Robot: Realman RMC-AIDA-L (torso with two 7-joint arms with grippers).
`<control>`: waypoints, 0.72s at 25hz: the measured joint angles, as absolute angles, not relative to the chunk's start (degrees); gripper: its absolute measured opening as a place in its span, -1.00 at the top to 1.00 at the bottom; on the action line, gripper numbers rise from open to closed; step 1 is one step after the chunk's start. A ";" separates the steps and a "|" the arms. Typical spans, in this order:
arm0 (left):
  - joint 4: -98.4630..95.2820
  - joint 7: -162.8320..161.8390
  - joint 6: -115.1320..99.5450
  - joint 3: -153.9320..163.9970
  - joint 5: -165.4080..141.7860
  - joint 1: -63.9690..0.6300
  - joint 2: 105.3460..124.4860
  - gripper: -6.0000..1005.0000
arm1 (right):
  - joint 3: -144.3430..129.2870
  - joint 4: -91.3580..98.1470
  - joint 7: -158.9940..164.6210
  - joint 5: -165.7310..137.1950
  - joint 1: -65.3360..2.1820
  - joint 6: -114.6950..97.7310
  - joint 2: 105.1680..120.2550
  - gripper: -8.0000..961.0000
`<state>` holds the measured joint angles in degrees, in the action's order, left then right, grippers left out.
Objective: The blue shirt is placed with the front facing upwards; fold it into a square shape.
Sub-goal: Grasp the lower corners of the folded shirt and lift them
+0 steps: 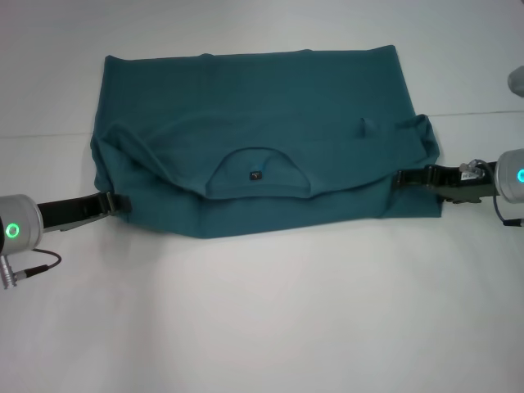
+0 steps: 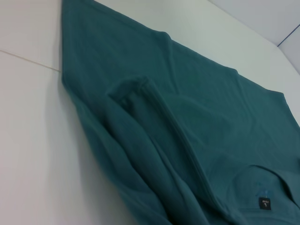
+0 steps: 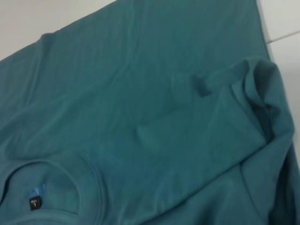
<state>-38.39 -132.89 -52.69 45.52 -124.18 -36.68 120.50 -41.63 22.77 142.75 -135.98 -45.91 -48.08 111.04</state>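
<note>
Left gripper (image 1: 123, 203) fingers: tips at the blue shirt (image 1: 262, 115) edge; open or shut cannot be told.
Right gripper (image 1: 399, 178) fingers: tips meet the shirt's side, hold unclear.
Neck label (image 1: 255, 174): too small to read in the head view.
Shirt front: folded under, lettering hidden.
Grey object (image 1: 517, 79): cut off by the head view's right edge, unidentifiable.
Wrist views: shirt runs past the frame edges.

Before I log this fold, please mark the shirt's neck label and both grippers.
neck label (image 1: 255, 174), head view, label's centre.
left gripper (image 1: 121, 202), head view, tip at shirt's edge.
right gripper (image 1: 403, 178), head view, tip at shirt's edge.
</note>
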 joint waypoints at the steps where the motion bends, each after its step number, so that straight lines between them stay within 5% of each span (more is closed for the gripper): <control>1: -38.39 -132.88 -52.68 45.52 -124.18 -36.68 120.50 0.94 | -42.08 22.64 142.81 -135.98 -46.05 -47.81 111.11 -0.90; 18: -38.41 -132.89 -52.47 45.26 -124.19 -36.69 120.65 0.94 | -45.95 22.12 144.18 -136.06 -46.78 -47.23 111.09 -0.89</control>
